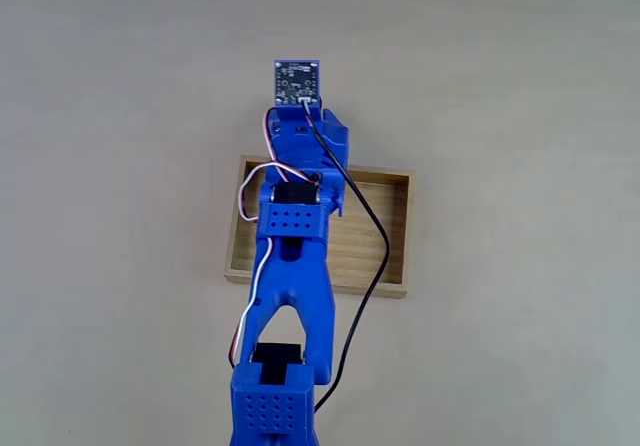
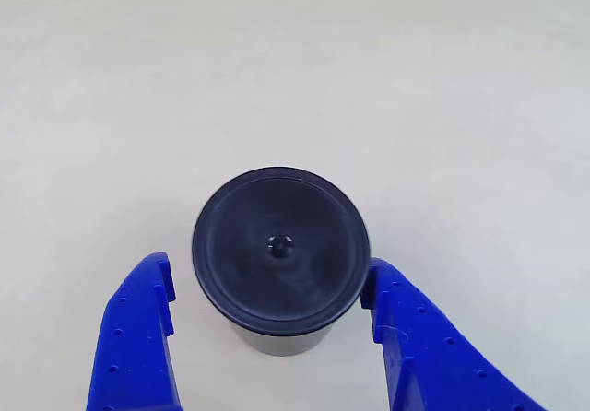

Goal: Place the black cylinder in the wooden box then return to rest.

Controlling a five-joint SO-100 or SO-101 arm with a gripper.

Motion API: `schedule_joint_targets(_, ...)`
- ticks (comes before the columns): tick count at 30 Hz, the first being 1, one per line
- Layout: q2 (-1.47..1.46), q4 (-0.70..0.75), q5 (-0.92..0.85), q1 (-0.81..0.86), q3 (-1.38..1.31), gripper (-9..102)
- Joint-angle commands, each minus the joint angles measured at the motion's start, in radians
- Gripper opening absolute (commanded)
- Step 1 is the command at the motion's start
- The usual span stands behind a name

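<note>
One black cylinder [image 2: 280, 250], one wooden box [image 1: 385, 236], one blue arm [image 1: 290, 296], two fingers [image 2: 138, 346].

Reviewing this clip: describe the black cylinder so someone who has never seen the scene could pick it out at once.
Start from the pale table in the other view. The two blue fingers of the open gripper rise from the bottom edge, and the black cylinder stands upright between them. It is the one dark thing there: matte black, with a round recessed top and a small dot at its centre.

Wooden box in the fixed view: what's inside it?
The visible floor of the wooden box is bare grained wood. The blue arm covers its left-middle part, so that area cannot be checked.
</note>
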Motion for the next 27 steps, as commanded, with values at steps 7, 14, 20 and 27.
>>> schedule_joint_targets(7,-0.012,-0.044,0.005,-0.014,-0.184,30)
schedule_joint_targets(14,-0.017,-0.044,0.021,0.005,-0.186,30)
schedule_joint_targets(20,-0.02,-0.044,0.025,0.02,-0.186,30)
schedule_joint_targets(27,-0.02,-0.044,0.029,0.037,-0.186,30)
